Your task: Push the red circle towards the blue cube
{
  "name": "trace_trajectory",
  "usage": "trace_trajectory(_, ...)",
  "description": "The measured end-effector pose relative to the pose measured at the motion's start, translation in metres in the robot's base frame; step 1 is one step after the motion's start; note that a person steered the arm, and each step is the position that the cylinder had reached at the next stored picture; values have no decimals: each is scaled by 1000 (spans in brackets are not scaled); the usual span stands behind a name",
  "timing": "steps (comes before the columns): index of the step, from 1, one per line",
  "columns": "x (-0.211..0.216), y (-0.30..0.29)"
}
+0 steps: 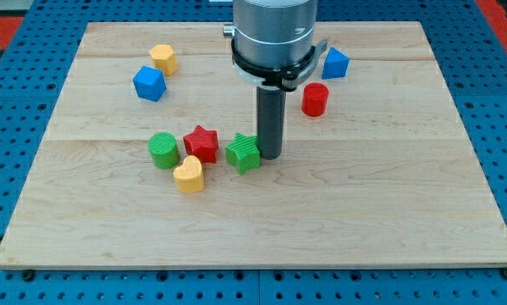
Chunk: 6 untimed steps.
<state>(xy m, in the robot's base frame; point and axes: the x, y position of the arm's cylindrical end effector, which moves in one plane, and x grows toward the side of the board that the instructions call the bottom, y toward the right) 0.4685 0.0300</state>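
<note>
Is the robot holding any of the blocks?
No, nothing is held. My tip just rests on the board, right beside the green star; the red circle sits apart, untouched.

My tip [270, 156] touches the green block [244, 152] (view's middle).

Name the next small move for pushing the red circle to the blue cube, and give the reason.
Probably swing my tip up and around to the view's right of the red circle. The tip now sits below it, beside the green star, while the blue cube lies far to the view's left.
</note>
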Motion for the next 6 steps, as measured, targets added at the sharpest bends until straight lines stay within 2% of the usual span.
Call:
trace_trajectory(1,-4,68)
trace_trajectory(2,-32,129)
trace_trajectory(3,-75,142)
trace_trajectory(5,-88,66)
trace_trajectory(6,-94,60)
